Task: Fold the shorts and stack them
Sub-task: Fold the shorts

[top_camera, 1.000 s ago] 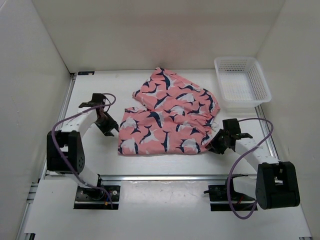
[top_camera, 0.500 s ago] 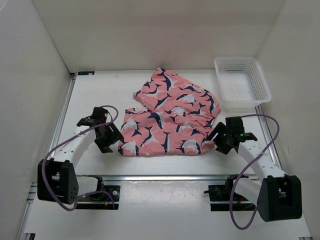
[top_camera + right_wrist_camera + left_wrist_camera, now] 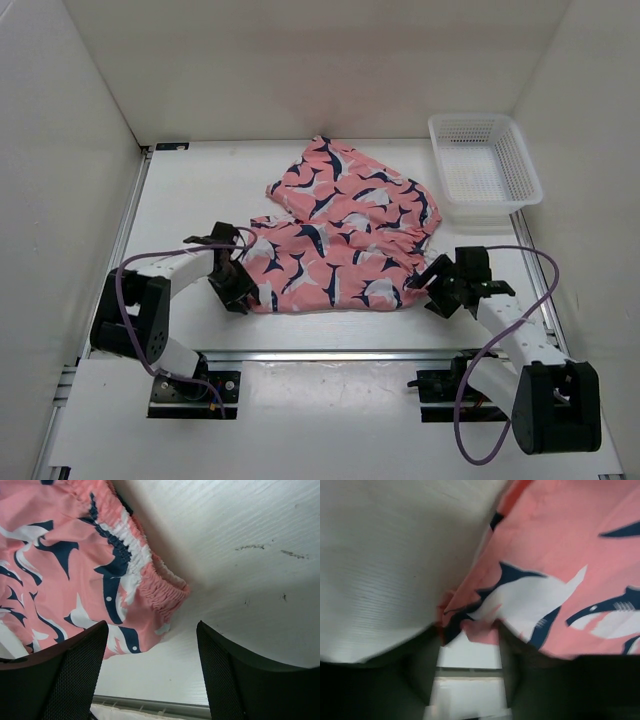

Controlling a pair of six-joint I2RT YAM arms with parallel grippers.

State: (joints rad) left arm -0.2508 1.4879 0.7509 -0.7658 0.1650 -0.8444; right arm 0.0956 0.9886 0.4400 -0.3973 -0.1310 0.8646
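1. Top external view has the shorts [image 3: 340, 235] lying rumpled just beside the white mesh basket [image 3: 487, 206], apart from it, with the part level with the basket bunched over itself
2. My left gripper [image 3: 235, 285] sits at the shorts' corner farthest from the basket. Its fingers are spread, and the left wrist view shows the hem corner [image 3: 462, 625] lying in the gap, not pinched
3. My right gripper [image 3: 435, 285] waits at the corner on the basket's side. Its fingers are wide apart and the elastic waistband [image 3: 150, 577] lies just ahead, touching neither one
4. I worry the left bite is too shallow: with only the hem tip between the fingers, the cloth could slip out on the lift
5. On the basket's side, closing from here may miss the waistband or catch one layer only, and I judge the fold would then come up skewed
6. The bunched part may drag along and stay creased
7. The table [image 3: 200, 190] is white with a faint grain and a few scuffs, and plain white walls [image 3: 300, 60] close it in behind and beside the basket
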